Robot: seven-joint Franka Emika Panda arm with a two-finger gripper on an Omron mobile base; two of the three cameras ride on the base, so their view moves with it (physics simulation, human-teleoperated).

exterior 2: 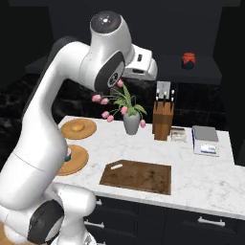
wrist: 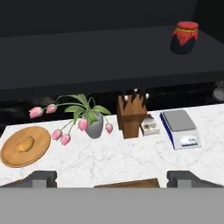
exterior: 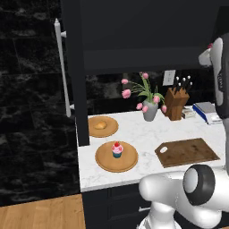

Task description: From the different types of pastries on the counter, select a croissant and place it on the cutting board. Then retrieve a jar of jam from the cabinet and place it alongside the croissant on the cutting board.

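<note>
My end effector [wrist: 112,178] hangs high above the white marble surface [exterior: 143,134], fingers spread apart and holding nothing. The croissant [wrist: 24,145] lies on a round wooden plate [wrist: 39,153] at the far left; the cutting board [exterior 2: 139,175] is bare. I should descend over the croissant, centring it between my fingers.

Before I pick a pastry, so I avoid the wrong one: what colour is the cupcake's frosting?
Pink, on the teal-wrapped cupcake with a red cherry; left base view shows it best.
</note>
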